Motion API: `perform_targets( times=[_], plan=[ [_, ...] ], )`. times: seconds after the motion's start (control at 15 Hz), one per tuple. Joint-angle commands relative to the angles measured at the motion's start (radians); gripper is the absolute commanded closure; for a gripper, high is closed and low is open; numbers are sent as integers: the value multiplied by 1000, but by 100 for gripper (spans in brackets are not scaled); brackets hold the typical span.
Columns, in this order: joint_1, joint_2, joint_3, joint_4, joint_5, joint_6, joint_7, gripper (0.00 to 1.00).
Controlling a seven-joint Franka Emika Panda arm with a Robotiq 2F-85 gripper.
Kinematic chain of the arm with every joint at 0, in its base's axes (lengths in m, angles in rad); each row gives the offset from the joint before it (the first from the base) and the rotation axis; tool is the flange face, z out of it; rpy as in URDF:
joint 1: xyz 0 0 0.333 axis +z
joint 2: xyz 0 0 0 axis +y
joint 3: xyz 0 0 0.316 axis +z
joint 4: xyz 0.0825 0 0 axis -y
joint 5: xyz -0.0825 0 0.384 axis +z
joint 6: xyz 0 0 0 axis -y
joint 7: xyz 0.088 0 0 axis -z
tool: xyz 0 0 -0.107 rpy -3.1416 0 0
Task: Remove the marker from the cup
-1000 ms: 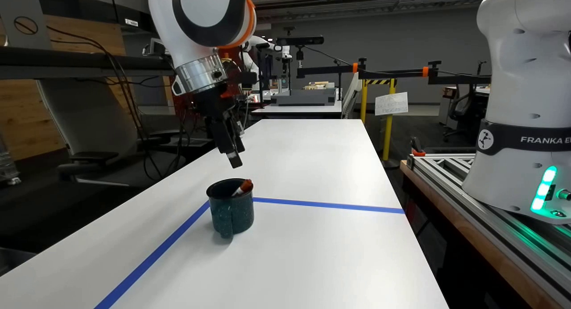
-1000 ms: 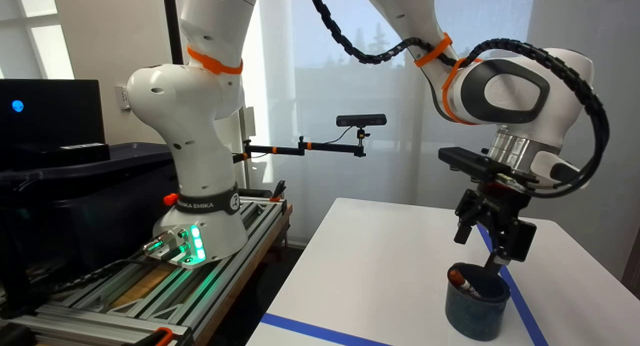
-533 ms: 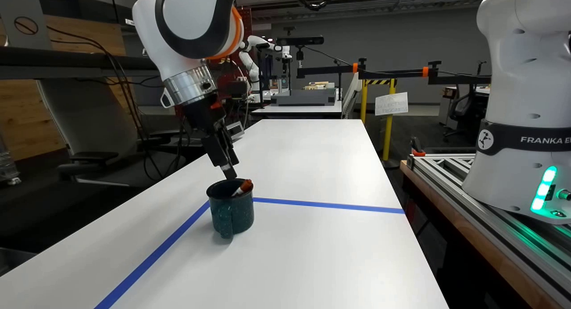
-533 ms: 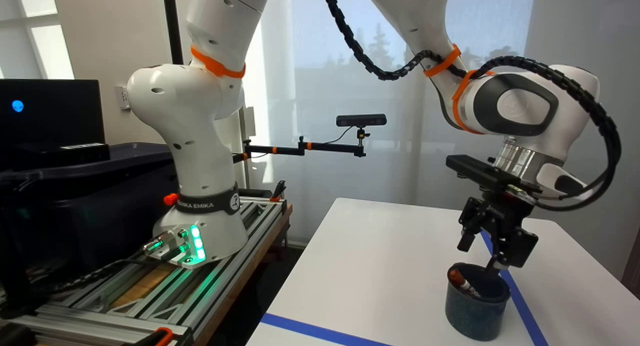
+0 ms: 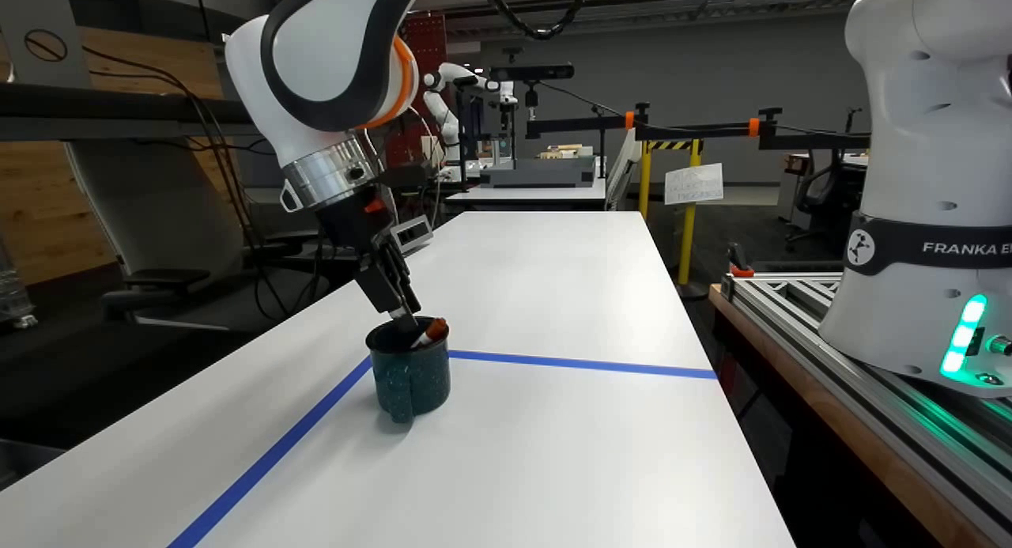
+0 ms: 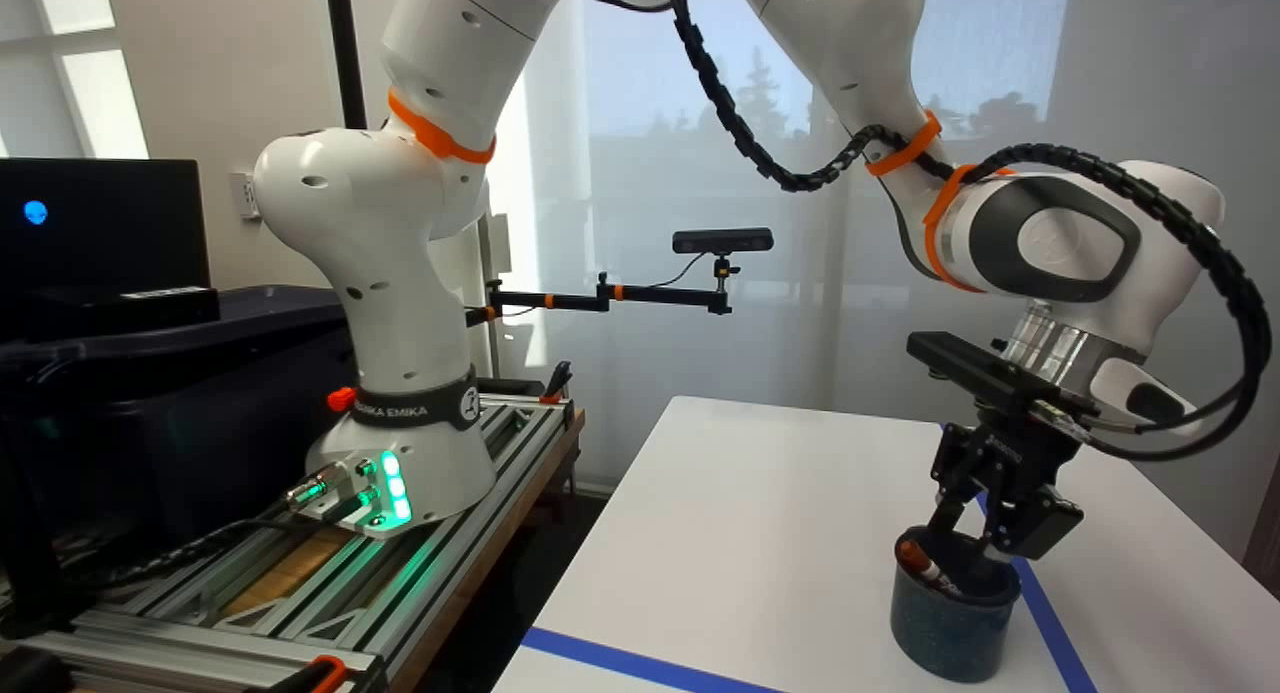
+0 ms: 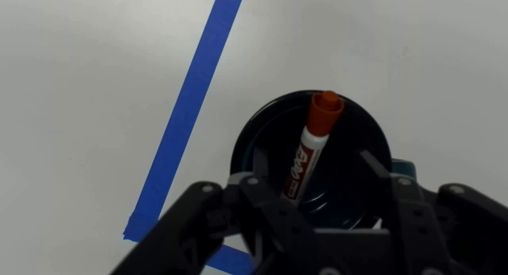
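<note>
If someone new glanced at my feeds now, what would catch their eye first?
Probably the marker, its orange-red end bright against the dark inside of the cup in the wrist view. Next, the open gripper at the cup's mouth in both exterior views, then the blue tape on the white table.

Daylight glows through the shade (image 6: pixel 640 193); the wrist view is dim.
</note>
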Motion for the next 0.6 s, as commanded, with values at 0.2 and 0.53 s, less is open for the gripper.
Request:
perform_targets(
  times=[0.2, 0.53],
  plan=[
    [-4, 68, 10, 92, 26, -39, -5, 48],
    [-1, 99, 18, 127, 39, -50, -7, 53]
  ],
)
